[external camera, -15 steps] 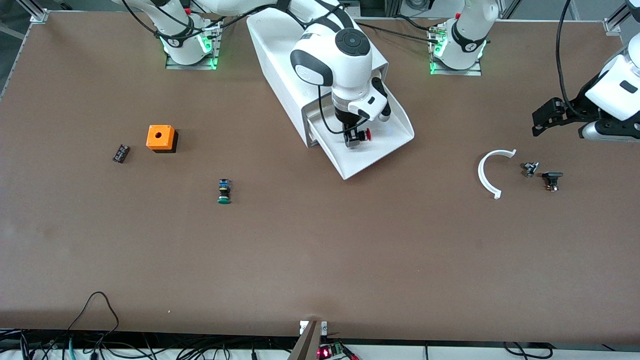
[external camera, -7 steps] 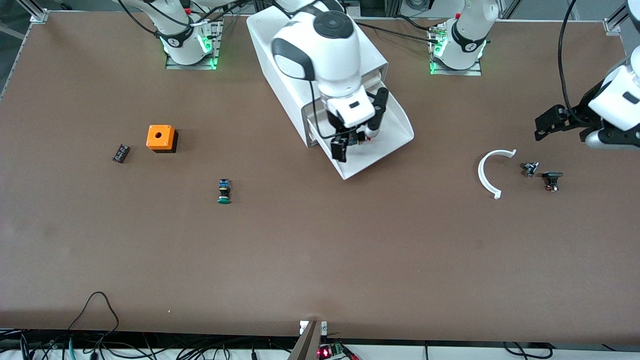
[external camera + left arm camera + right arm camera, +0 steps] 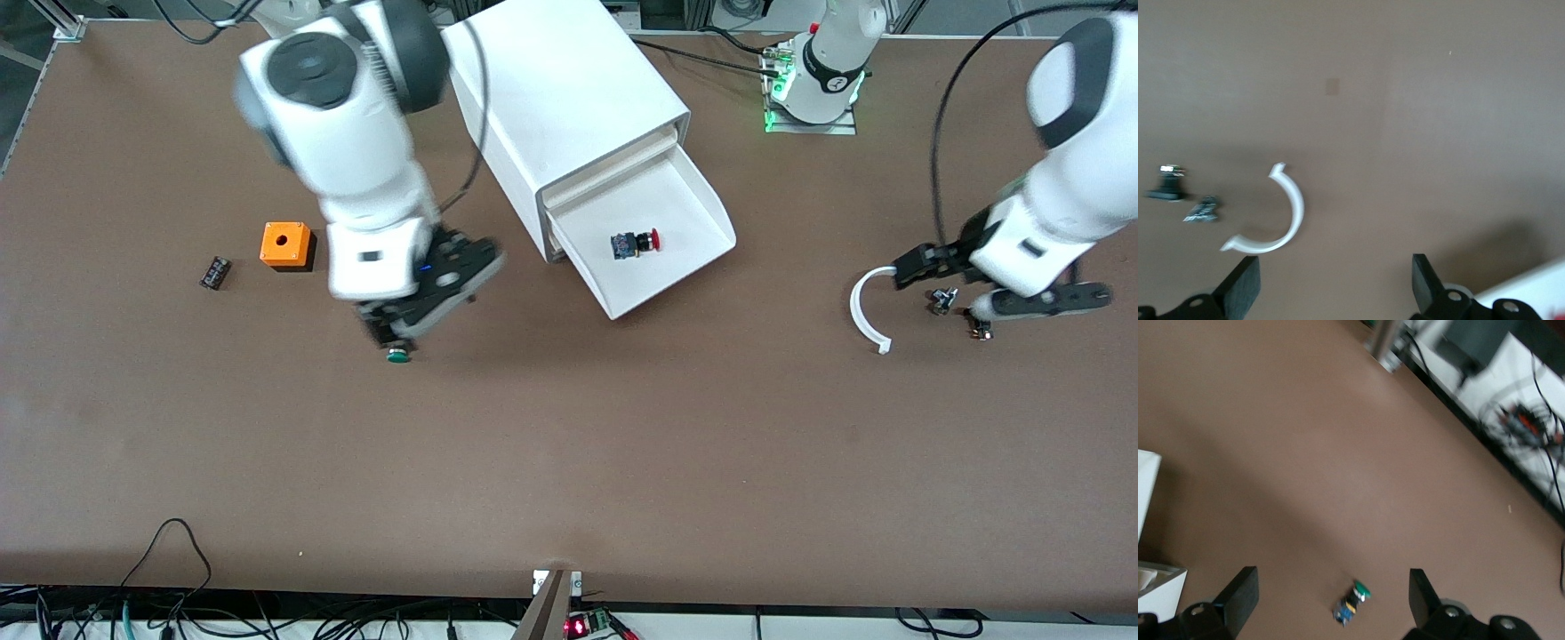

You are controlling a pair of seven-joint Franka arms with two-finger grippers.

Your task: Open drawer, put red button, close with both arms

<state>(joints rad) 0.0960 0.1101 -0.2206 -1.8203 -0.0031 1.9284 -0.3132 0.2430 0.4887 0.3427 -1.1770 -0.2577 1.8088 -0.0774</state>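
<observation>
Both grippers were seen with fingers spread and empty: the right gripper over the table above the green-capped button, the left gripper over the white curved piece at the left arm's end. Inside the pulled-out drawer of the cabinet the red button lay on its side. Closing was judged to remain; it would best be done with one gripper at each end of the drawer's front lip, pushed evenly and squarely so that jamming is avoided.
</observation>
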